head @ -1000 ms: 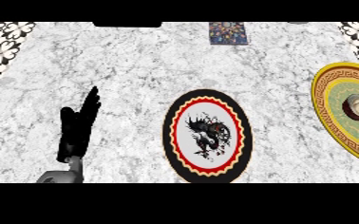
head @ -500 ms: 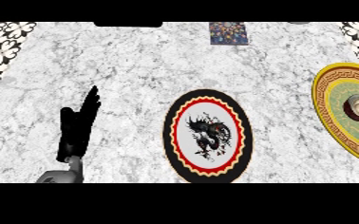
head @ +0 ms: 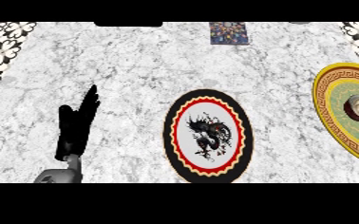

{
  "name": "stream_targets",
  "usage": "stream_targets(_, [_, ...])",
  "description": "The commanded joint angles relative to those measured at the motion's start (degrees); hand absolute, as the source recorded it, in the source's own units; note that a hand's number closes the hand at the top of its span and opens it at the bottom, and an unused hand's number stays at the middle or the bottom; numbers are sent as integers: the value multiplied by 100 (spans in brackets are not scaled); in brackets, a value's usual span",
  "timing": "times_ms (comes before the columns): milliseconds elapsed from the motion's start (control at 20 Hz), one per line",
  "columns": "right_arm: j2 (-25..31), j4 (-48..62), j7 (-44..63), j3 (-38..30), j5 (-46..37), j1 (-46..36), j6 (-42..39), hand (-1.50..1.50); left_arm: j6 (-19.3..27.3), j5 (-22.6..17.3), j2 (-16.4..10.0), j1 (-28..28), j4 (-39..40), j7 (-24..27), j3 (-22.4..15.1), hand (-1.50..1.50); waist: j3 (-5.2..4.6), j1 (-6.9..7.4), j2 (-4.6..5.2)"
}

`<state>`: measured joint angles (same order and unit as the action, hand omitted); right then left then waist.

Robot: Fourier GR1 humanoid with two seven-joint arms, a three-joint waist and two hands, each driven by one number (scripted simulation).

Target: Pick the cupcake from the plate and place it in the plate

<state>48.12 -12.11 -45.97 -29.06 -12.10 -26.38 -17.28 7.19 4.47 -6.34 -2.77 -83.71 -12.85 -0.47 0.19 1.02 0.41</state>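
Observation:
A plate with a black rim, red zigzag ring and a black dragon figure [head: 208, 135] lies on the marble counter at the lower middle, with nothing on it. At the right edge a yellow-rimmed green plate [head: 328, 105] is cut off by the view; the cupcake [head: 353, 107] sits on it, only partly visible. My left hand [head: 76, 128] stands at the lower left, fingers straight and pointing up, well left of the dragon plate and holding nothing. My right hand does not show.
A small dark patterned square [head: 229, 32] lies at the counter's far edge, upper middle. Black-and-white flower-patterned patches sit in the top left corner [head: 13, 40] and top right corner [head: 350, 30].

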Motion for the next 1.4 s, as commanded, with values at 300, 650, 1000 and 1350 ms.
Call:
stream_targets(300, [192, 341, -220, 2, -36, 140, 44, -150, -16, -27, -35, -281, 85, -145, 159, 0, 7, 16, 19])
stream_targets(650, [304, 407, -468, -188, 115, 404, 236, -150, 170, 214, 211, -141, -73, -199, -144, 0, 20, 33, 25])
stream_targets(1000, [542, 505, -389, -419, 325, 492, 87, -150, 15, 120, 160, 15, 118, 233, -67, 0, 30, 55, 40])
stream_targets(1350, [704, 537, -318, -503, 379, 692, 194, -150, -184, -110, -108, -316, 59, -75, 225, 0, 36, 56, 40])
